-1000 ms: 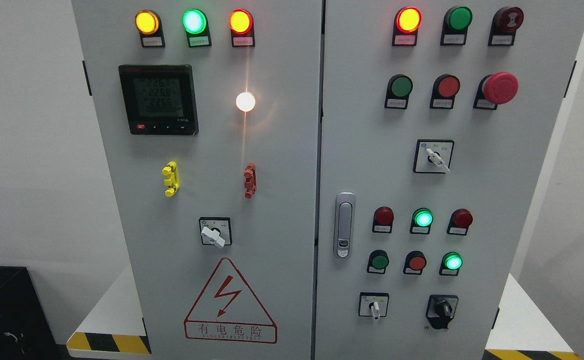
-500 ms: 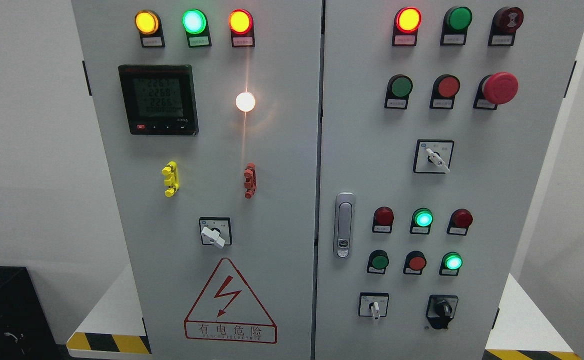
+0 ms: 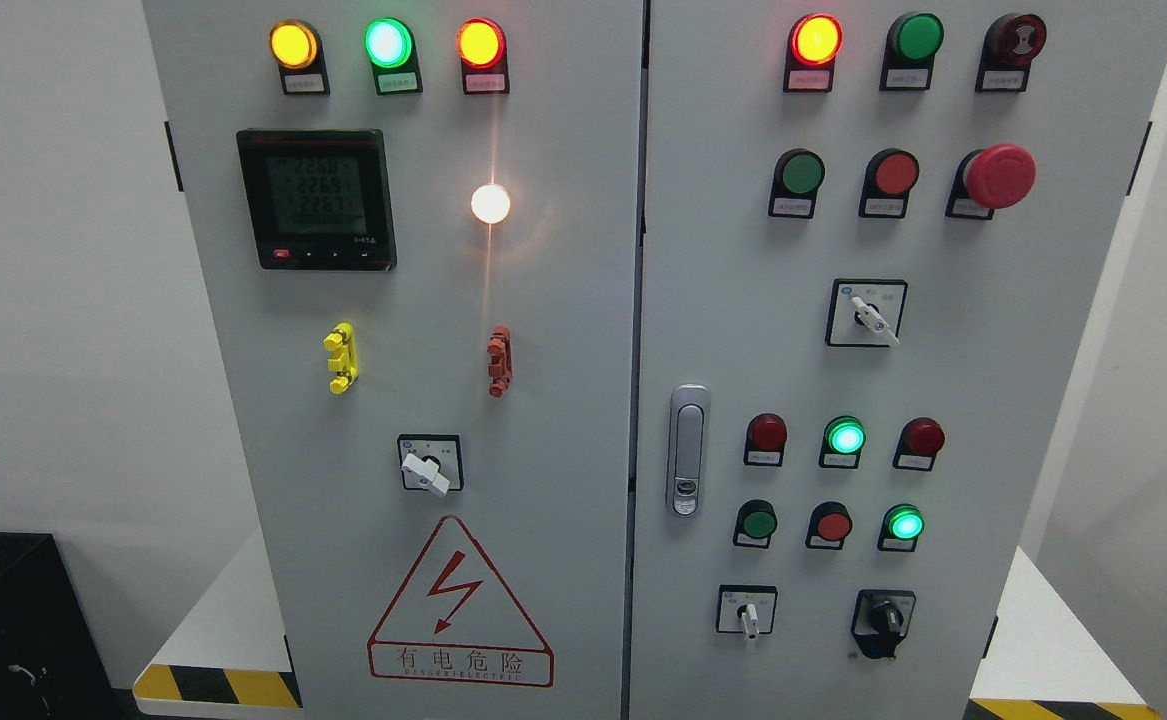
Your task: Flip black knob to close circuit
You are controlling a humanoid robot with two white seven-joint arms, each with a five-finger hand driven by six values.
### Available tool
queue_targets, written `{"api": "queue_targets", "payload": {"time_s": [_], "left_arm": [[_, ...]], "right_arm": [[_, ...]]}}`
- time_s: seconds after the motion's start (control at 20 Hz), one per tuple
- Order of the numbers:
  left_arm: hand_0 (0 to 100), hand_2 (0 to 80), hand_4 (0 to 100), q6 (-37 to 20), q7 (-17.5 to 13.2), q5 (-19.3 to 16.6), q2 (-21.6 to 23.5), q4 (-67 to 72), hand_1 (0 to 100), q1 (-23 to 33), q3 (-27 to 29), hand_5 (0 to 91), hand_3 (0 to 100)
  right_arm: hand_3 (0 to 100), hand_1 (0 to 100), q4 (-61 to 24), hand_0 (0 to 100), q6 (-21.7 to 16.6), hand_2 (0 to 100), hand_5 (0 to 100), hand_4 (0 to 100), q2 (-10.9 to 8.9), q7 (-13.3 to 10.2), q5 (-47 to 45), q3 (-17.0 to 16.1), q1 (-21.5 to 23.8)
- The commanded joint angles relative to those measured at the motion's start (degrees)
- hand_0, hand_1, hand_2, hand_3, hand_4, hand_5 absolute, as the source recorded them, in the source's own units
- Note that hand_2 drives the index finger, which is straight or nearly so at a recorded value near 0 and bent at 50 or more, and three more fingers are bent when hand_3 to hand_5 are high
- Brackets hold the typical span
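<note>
Plain white walls on both sides; a black box stands at lower left beside a yellow-black striped plinth.

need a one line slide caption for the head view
Control cabinet with lit indicator lamps; the black knob at the lower right of the right door is untouched, and no robot hand is in view.

Cabinet pale grey, both doors. Top-left lamps: amber lamp, green lamp, orange-red lamp; white lamp below. Meter black w/ grey-green screen. Yellow clip, red clip. Warning triangle red outline w/ red bolt. Mushroom button red. Black knob on black plate. Floor stripes yellow/black.
</note>
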Motion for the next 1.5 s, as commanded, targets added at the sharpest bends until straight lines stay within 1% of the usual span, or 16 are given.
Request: {"api": "queue_targets", "payload": {"time_s": [0.0,0.1,0.2,0.25,0.35,0.45,0.75,0.8,0.9,0.95,1.1,1.15,1.2,1.25,1.3,1.45], "left_arm": [[12,0.0,0,0.00,-0.04,0.00,0.00,-1.67,56,1.23,0.00,0.0,0],[12,0.0,0,0.00,-0.04,0.00,0.00,-1.67,56,1.32,0.00,0.0,0],[12,0.0,0,0.00,-0.04,0.00,0.00,-1.67,56,1.32,0.00,0.0,0],[12,0.0,0,0.00,-0.04,0.00,0.00,-1.67,56,1.32,0.00,0.0,0],[12,0.0,0,0.00,-0.04,0.00,0.00,-1.67,56,1.32,0.00,0.0,0],[12,0.0,0,0.00,-0.04,0.00,0.00,-1.67,56,1.32,0.00,0.0,0],[12,0.0,0,0.00,-0.04,0.00,0.00,-1.67,56,1.32,0.00,0.0,0],[12,0.0,0,0.00,-0.04,0.00,0.00,-1.67,56,1.32,0.00,0.0,0],[12,0.0,0,0.00,-0.04,0.00,0.00,-1.67,56,1.32,0.00,0.0,0],[12,0.0,0,0.00,-0.04,0.00,0.00,-1.67,56,1.32,0.00,0.0,0],[12,0.0,0,0.00,-0.04,0.00,0.00,-1.67,56,1.32,0.00,0.0,0],[12,0.0,0,0.00,-0.04,0.00,0.00,-1.67,56,1.32,0.00,0.0,0],[12,0.0,0,0.00,-0.04,0.00,0.00,-1.67,56,1.32,0.00,0.0,0],[12,0.0,0,0.00,-0.04,0.00,0.00,-1.67,56,1.32,0.00,0.0,0],[12,0.0,0,0.00,-0.04,0.00,0.00,-1.67,56,1.23,0.00,0.0,0],[12,0.0,0,0.00,-0.04,0.00,0.00,-1.67,56,1.32,0.00,0.0,0]], "right_arm": [[0,11,-0.39,0,-0.40,0,0,0,0.29,2.44,-0.40,-1.73,-0.23],[0,10,-0.48,0,-1.37,0,0,0,0.29,3.49,-0.41,-4.37,-0.32],[0,10,-2.66,0,-1.90,0,0,0,0.29,6.38,-0.41,-7.26,-0.32],[0,10,-3.90,0,-2.07,0,0,0,0.29,7.97,-0.41,-9.45,-0.32],[0,9,-5.40,0,-3.82,0,0,0,0.29,10.87,-0.41,-13.15,-0.32],[0,8,-6.80,0,-5.75,0,0,0,0.38,12.28,-0.41,-13.96,-0.23],[0,7,-15.14,0,-9.36,0,0,0,0.38,12.46,-0.41,-13.96,1.61],[2,7,-17.07,0,-9.45,0,0,0,0.38,12.46,-0.32,-13.70,2.13],[12,6,-20.50,0,-9.54,2,0,2,0.29,12.38,-0.32,-13.34,2.84],[18,6,-22.35,0,-9.89,7,0,11,0.29,12.29,-0.23,-13.17,3.54],[34,6,-28.23,0,-11.04,18,0,28,0.29,11.67,0.38,-12.38,5.21],[36,5,-30.34,0,-11.04,19,1,29,0.21,11.59,0.47,-11.85,5.74],[42,6,-32.28,0,-11.04,24,6,35,0.12,11.59,0.91,-11.59,6.18],[45,6,-34.04,0,-11.04,27,9,37,0.12,11.41,1.96,-11.67,6.36],[46,6,-35.71,0,-11.04,28,11,38,0.12,10.63,3.53,-11.67,6.53],[54,6,-40.28,0,-11.13,36,21,45,0.12,7.99,8.37,-11.67,7.23]]}}
